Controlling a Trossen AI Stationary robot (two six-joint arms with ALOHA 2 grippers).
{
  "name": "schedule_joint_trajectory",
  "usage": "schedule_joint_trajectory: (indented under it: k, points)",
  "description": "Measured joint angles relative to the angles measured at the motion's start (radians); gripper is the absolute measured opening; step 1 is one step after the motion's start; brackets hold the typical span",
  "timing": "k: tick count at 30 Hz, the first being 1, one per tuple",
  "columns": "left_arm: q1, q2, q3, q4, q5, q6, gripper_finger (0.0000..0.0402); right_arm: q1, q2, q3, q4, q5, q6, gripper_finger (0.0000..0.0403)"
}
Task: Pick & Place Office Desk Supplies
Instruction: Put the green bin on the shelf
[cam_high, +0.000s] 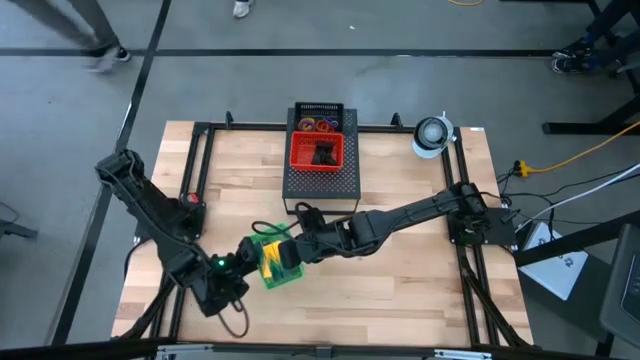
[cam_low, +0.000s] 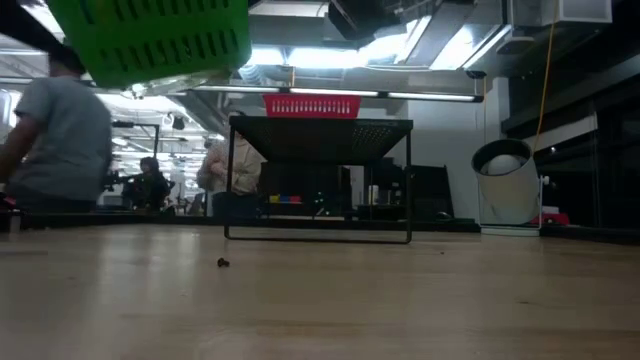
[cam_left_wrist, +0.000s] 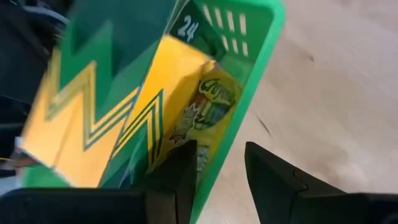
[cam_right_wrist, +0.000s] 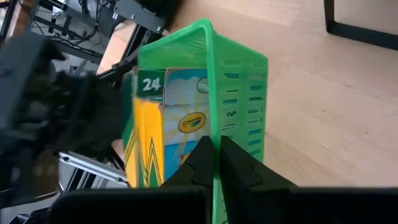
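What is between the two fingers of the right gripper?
The wall of the green basket stands between the fingers of the right gripper, which are shut on it. The right wrist view shows this; crayon boxes stand inside the basket.

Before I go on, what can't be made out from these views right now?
- Green basket: low view cuts it off at the top edge; both claws are out of frame.
- Crayon boxes: their count is unclear; the left wrist view is too close and they overlap.
- Red basket contents: too small in the high view.
- Dark speck on the table: too small to identify.
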Motion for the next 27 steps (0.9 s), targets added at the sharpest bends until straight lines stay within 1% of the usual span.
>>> schedule_joint_trajectory:
  k: [2, 4, 8, 9, 10, 12, 14, 16, 20, 23, 27]
  points:
    - [0.015, 0.000, 0.000, -0.022, 0.025, 0.000, 0.0125, 0.000, 0.000, 0.000, 0.004, 0.000, -0.005, 0.0007]
    - [0.022, 0.000, 0.000, -0.034, 0.030, 0.002, 0.0105, 0.000, 0.000, 0.000, 0.006, -0.005, -0.011, 0.0007]
    - [0.022, 0.000, 0.001, -0.036, 0.022, 0.007, 0.0031, 0.001, 0.000, 0.000, 0.021, -0.020, -0.033, 0.0007]
    - [0.019, 0.000, 0.001, -0.036, 0.018, 0.011, 0.0018, 0.003, 0.000, 0.000, 0.025, -0.019, -0.037, 0.0007]
    - [0.015, 0.000, 0.001, -0.036, 0.016, 0.015, 0.0012, 0.004, 0.000, 0.000, 0.031, -0.018, -0.052, 0.0009]
    - [0.008, 0.000, 0.001, -0.037, 0.014, 0.016, 0.0009, 0.010, 0.000, 0.000, 0.048, -0.006, -0.072, 0.0021]
    - [0.001, 0.000, 0.001, -0.043, 0.019, 0.007, 0.0006, 0.016, 0.000, 0.000, 0.069, -0.003, -0.081, 0.0042]
    - [-0.004, 0.001, 0.001, -0.070, 0.054, -0.021, 0.0005, 0.026, 0.000, 0.002, 0.074, -0.004, -0.087, 0.0067]
    - [-0.005, 0.003, -0.001, -0.116, 0.158, -0.080, 0.0004, 0.048, -0.004, 0.002, 0.064, -0.007, -0.106, 0.0113]
    - [-0.014, 0.002, -0.001, -0.139, 0.152, -0.117, 0.0004, 0.063, -0.024, 0.002, 0.054, 0.044, -0.118, 0.0140]
    - [-0.020, 0.001, 0.014, -0.158, 0.141, -0.124, 0.0004, 0.092, -0.072, 0.002, 0.019, 0.117, -0.132, 0.0161]
